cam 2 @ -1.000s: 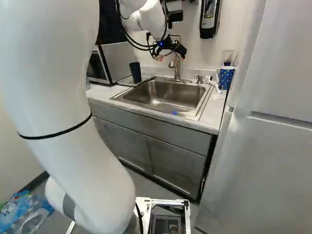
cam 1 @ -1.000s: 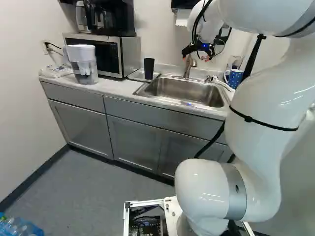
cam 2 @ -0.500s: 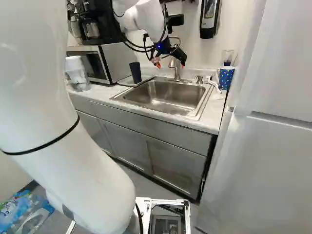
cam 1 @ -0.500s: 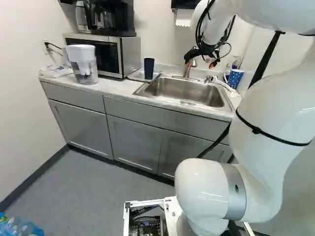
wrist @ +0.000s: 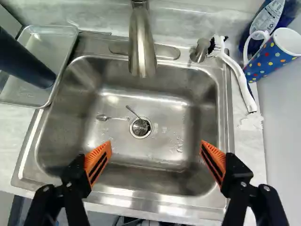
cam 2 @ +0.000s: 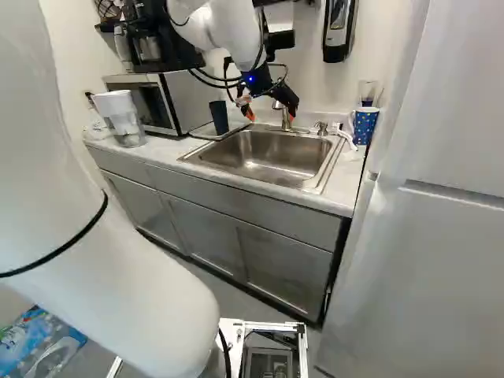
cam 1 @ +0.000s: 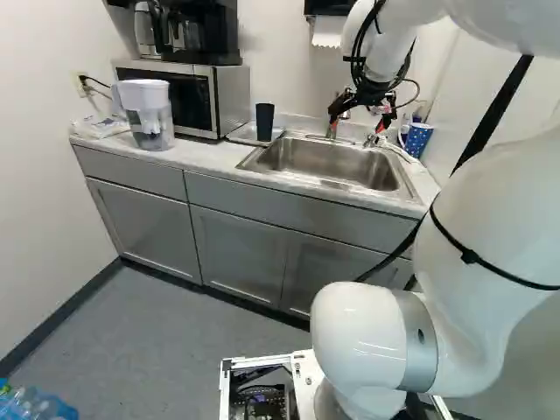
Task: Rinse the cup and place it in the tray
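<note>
The tabletop (cam 1: 203, 157) was pale and streaked, set over grey cupboards (cam 1: 236, 249), with a steel sink (wrist: 155, 153) let into it. At the left of the left base view I noted a microwave (cam 1: 188, 92) with a coffee maker (cam 1: 197, 35) on top. A fridge (cam 2: 425, 244) stood at the right of the right base view, and bottled water (cam 2: 43, 342) lay on the floor.

My fingers (cam 2: 287, 98) were above the sink, spread wide apart, their orange pads (wrist: 98, 160) gripping nothing and touching nothing.

The dark cup (wrist: 23, 61) stood in the metal tray (wrist: 52, 44), beside the sink; its inside I could not inspect. The sink held two spoons (wrist: 134, 111), one reaching into the drain (wrist: 141, 127). On the sink's other side, a dotted mug (wrist: 273, 56) stood near a blue bottle (wrist: 270, 19); the mug's contents I could not determine. A lidded pitcher (cam 1: 150, 114) stood in front of the microwave.
</note>
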### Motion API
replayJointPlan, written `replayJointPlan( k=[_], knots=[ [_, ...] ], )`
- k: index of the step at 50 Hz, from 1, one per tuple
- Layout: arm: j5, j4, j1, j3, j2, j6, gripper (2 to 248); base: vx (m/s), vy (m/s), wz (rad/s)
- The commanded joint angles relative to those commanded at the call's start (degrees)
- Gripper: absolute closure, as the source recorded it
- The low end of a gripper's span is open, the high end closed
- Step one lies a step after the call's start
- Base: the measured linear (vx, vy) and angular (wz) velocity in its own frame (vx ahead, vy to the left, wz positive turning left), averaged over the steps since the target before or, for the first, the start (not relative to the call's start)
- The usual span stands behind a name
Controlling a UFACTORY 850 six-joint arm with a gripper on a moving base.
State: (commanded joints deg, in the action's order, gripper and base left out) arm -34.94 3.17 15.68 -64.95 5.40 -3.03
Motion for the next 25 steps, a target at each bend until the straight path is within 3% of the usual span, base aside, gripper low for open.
replayJointPlan(
  k=[25],
  knots=[
    [0.00, 0.00, 0.00, 0.43, 0.45, 0.00, 3, 0.000, 0.000, 0.000]
  ],
)
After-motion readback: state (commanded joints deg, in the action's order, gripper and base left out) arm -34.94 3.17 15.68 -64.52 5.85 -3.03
